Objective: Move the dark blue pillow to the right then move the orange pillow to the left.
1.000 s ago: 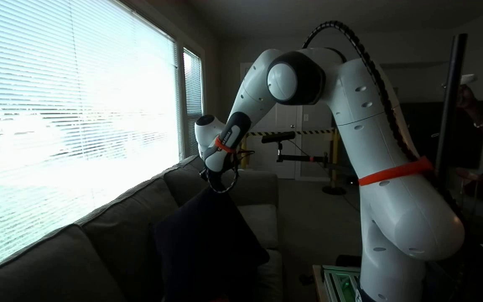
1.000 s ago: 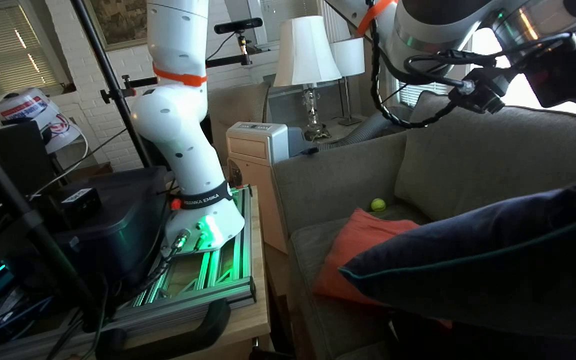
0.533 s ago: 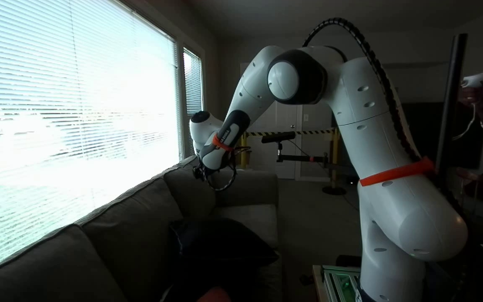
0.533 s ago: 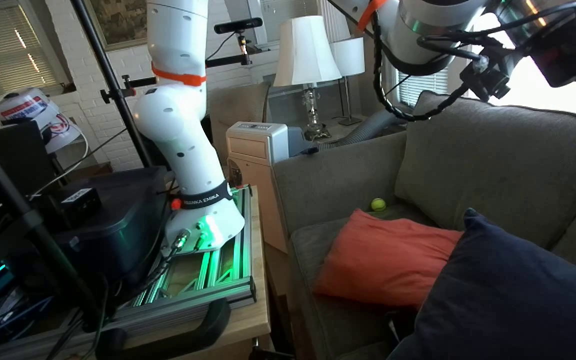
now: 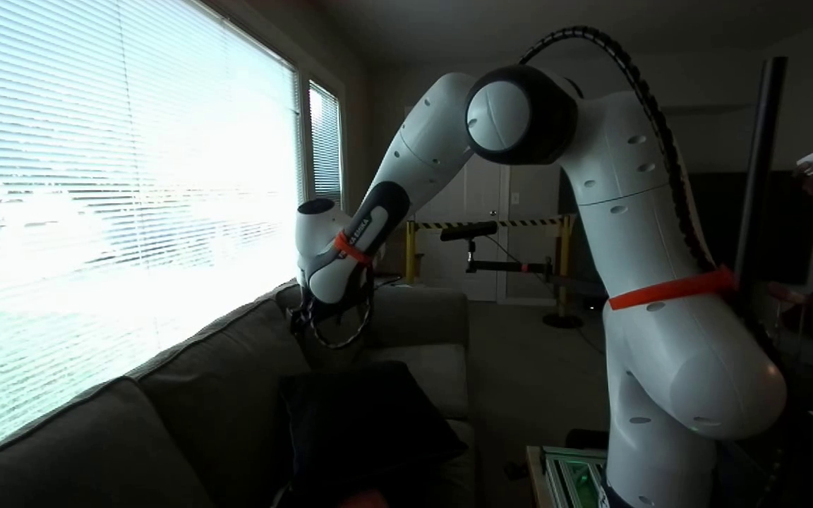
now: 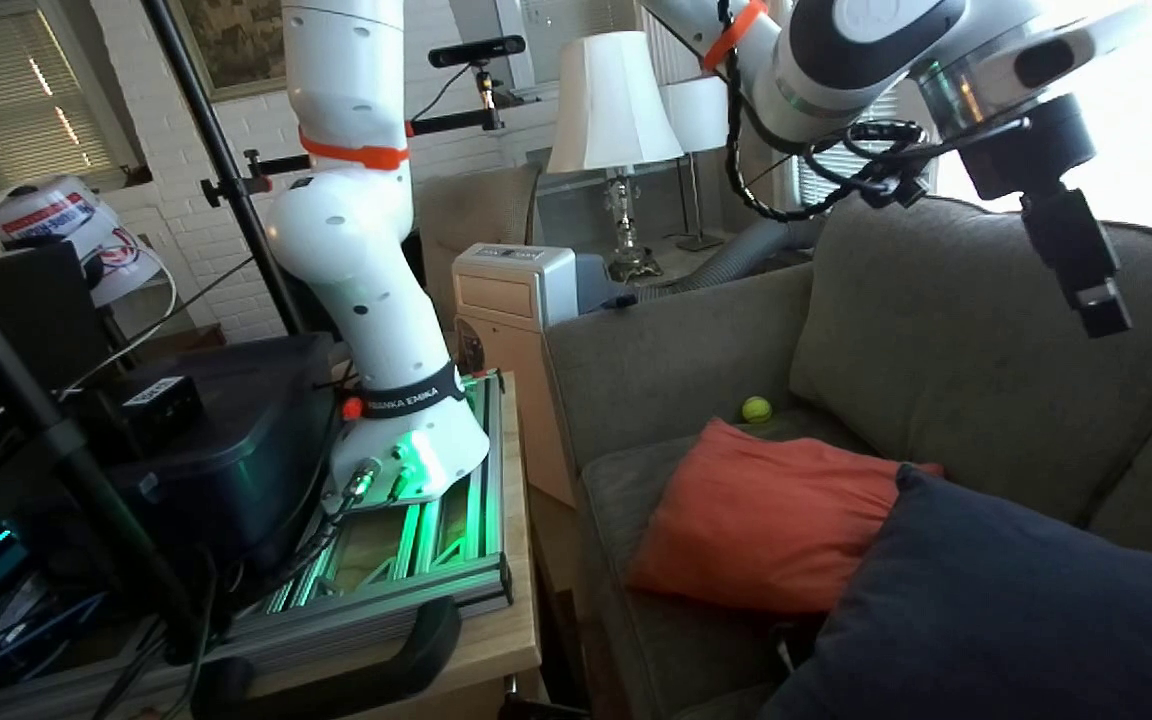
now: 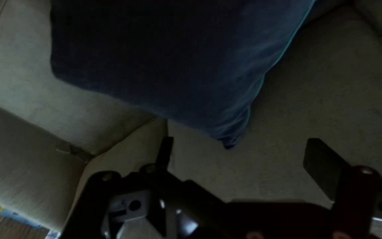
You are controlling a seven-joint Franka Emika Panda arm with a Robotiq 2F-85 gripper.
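Note:
The dark blue pillow (image 6: 1026, 610) lies on the sofa in both exterior views, nearly black in the darker one (image 5: 371, 416). Its near corner partly covers the right edge of the orange pillow (image 6: 766, 510). Only a sliver of the orange pillow (image 5: 364, 499) shows at the bottom of the dark exterior view, and the wrist view does not show it. My gripper (image 7: 240, 141) is open above the sofa, its fingers wide apart with nothing between them. In the wrist view a corner of the dark blue pillow (image 7: 164, 59) points toward the gap, apart from the fingers.
Grey sofa back cushions (image 6: 1016, 320) rise behind the pillows, close to my gripper. A tennis ball (image 6: 756, 409) rests by the sofa arm (image 6: 676, 340). The window blinds (image 5: 131, 176) run along the sofa's back. A camera on a bar (image 5: 470, 231) stands beyond.
My gripper has opened and let go of the dark blue pillow, which dropped from hanging upright to lying on the sofa. The arm has since shifted toward the sofa's back, uncovering more of the orange pillow.

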